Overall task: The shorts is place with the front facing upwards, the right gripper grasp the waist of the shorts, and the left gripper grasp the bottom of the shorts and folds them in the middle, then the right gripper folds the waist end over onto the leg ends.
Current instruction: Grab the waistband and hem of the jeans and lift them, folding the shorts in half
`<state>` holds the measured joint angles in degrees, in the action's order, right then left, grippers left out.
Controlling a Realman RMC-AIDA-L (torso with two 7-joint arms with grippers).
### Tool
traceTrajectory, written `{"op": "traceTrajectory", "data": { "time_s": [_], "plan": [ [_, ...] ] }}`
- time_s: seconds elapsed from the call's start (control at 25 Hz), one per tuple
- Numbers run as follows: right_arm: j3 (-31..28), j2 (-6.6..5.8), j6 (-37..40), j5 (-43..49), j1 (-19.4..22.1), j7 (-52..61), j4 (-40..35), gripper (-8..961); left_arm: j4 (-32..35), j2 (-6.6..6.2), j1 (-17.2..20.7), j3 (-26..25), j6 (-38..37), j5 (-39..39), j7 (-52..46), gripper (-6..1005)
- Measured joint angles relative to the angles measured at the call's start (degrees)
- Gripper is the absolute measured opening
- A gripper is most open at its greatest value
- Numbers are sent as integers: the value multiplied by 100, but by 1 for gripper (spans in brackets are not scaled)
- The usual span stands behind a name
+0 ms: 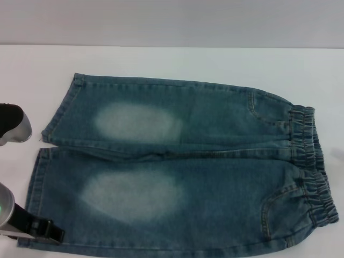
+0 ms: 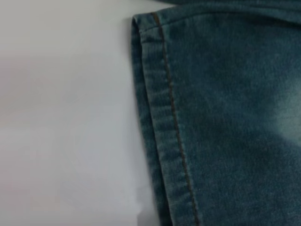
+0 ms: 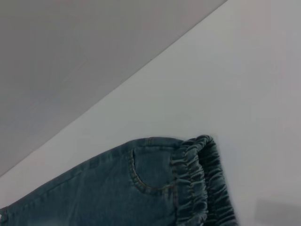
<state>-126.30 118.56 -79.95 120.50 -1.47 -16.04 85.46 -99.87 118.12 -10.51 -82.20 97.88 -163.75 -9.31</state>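
Our left tool [image 1: 54, 233] sits low at the near-left corner of the shorts [image 1: 183, 166], its black prongs resting at the hem of the nearer leg; we cannot tell whether the prongs are apart or together, and nothing shows them clamped on cloth. Our right tool does not appear in any view, so we say nothing of its state; its wrist camera looks from above and off to the side at the waistband [image 3: 202, 183], well clear of it.

The largest risk, as we judge it, is a lopsided fold. The shorts lie flat and face up on the white counter [image 1: 161, 59], stretching away from the left tool toward the robot's right, with the gathered waist [image 1: 312, 172] at the far end from it. If the left tool lifts only the near hem while the right tool has no hold on the waist, the denim could drag across the counter instead of folding.

A smaller risk is a thin bite. The bottom of the shorts [image 2: 164, 117] runs as a narrow stitched band just beside bare counter in the left wrist view, so a tool closing slightly outboard could catch only the edge and let it slip, or take one layer and open the leg.

Smaller again: the farther leg's hem [image 1: 62, 110] lies beyond the left tool, apart from it, and could trail behind.
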Motion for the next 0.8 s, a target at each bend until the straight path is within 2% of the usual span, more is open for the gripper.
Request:
{"op": "traceTrajectory", "data": {
  "time_s": [0.6,0.72,0.8],
  "plan": [
    [-144,-5,-35,8,-48,-22,-59,786,421,-15,-436,-110,159,-39,-39,659],
    [-155,-9,-37,9,-62,-22,-82,786,425,-16,-471,-114,206,-39,-41,461],
    [-157,-13,-38,9,-75,-22,-102,786,409,-17,-494,-120,235,-40,-44,425]
  ]
}}
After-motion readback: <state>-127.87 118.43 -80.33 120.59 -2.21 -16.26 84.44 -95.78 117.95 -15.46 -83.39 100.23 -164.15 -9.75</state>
